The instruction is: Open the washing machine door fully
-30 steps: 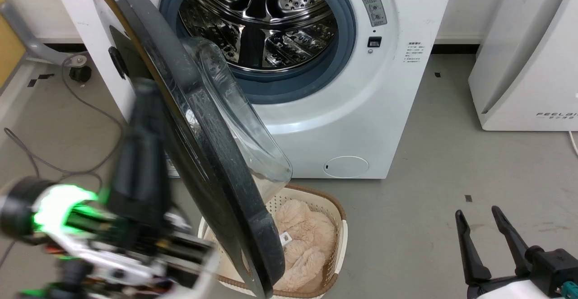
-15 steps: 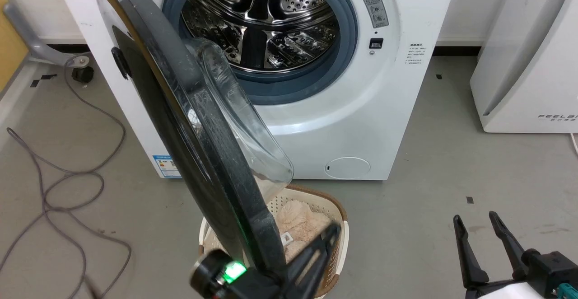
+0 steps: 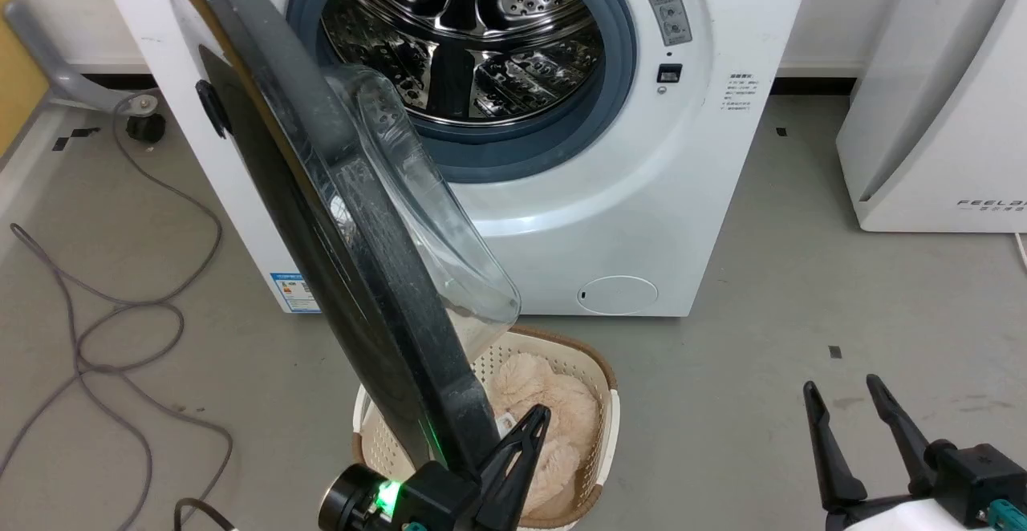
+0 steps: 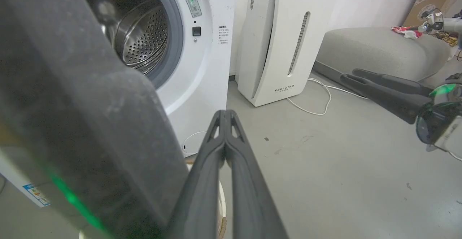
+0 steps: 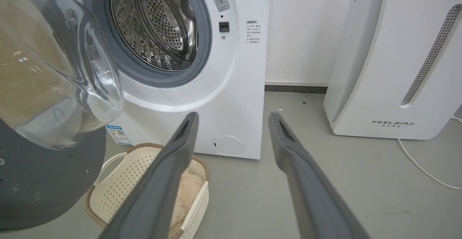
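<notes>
The washing machine door (image 3: 353,274) stands part open, hinged at the left, its black rim edge-on and its clear glass bowl (image 3: 417,218) bulging towards the washing machine (image 3: 642,194). The steel drum (image 3: 465,34) shows inside the grey ring. My left gripper (image 3: 536,417) is shut and empty at the door's lower edge, on its inner side. In the left wrist view the door (image 4: 72,105) looms just left of the left gripper (image 4: 224,114); I cannot tell whether they touch. My right gripper (image 3: 841,387) is open over the floor at lower right, well away from the door.
A cream basket (image 3: 611,411) with a beige fluffy item (image 3: 554,403) stands on the floor under the door. The white FEELBIRD appliance (image 3: 939,114) stands to the right. A grey cable (image 3: 120,330) loops on the floor at left. The round filter cover (image 3: 616,296) sits low on the machine.
My left arm has swung from the door's outer left side round to its lower edge, then pulled its shut fingers in closer to the rim. The door has hardly moved.
</notes>
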{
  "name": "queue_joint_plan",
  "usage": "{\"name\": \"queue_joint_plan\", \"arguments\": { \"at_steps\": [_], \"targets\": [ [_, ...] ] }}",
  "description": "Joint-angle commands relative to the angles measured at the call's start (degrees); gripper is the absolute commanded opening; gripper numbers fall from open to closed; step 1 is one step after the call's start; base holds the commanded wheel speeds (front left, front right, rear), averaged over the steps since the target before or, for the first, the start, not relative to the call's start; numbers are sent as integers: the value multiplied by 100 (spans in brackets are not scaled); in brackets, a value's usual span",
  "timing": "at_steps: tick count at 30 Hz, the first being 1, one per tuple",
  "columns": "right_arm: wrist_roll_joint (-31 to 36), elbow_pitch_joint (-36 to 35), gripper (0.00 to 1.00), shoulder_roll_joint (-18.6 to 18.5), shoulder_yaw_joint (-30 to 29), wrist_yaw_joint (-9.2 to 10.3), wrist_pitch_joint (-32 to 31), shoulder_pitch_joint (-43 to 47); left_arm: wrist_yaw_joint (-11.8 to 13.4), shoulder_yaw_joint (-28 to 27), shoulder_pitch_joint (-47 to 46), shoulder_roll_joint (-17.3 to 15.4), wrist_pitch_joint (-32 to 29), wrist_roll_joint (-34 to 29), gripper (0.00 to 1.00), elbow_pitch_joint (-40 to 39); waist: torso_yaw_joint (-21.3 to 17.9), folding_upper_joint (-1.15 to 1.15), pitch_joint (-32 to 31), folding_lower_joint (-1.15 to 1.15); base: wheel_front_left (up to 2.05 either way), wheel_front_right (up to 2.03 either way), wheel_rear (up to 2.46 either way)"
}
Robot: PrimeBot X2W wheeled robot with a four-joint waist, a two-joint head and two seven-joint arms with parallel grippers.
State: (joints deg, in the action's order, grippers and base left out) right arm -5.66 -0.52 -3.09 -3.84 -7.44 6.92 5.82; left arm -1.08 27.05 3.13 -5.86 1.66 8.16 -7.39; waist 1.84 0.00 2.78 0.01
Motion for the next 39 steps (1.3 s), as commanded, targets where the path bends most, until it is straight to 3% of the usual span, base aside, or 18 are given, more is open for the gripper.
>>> {"name": "queue_joint_plan", "arguments": {
  "at_steps": [1, 9, 19, 26, 33, 39],
  "targets": [
    [-64, 16, 100, 21, -11, -5, 19, -68, 72, -76, -109, -11, 44, -44, 0, 19, 0, 0, 8, -1, 0, 0, 0],
    [-80, 68, 100, 21, -75, -5, 36, -49, 279, -176, 53, -73, 44, -58, 0, -284, 144, 0, 11, -1, 0, 0, 0],
    [-80, 86, 100, 21, -145, -5, -11, -41, 662, -622, 492, -337, 92, -20, 0, -960, 754, 0, 20, -1, 0, 0, 0],
    [-53, 62, 100, 21, -137, -5, -61, -88, 960, -1478, 439, -667, 241, 115, 0, -1067, 1044, 0, 99, -1, 0, 0, 0],
    [-50, 40, 100, 22, -110, -5, -83, -130, 1226, -2485, 442, -982, 391, 466, 0, -826, 1060, 0, 125, -1, 0, 0, 0],
    [-56, 19, 100, 22, -157, -5, -89, -111, 1284, -3384, 273, -1223, 615, 1024, 0, -122, 1036, 0, 160, -1, 0, 0, 0]
  ]
}}
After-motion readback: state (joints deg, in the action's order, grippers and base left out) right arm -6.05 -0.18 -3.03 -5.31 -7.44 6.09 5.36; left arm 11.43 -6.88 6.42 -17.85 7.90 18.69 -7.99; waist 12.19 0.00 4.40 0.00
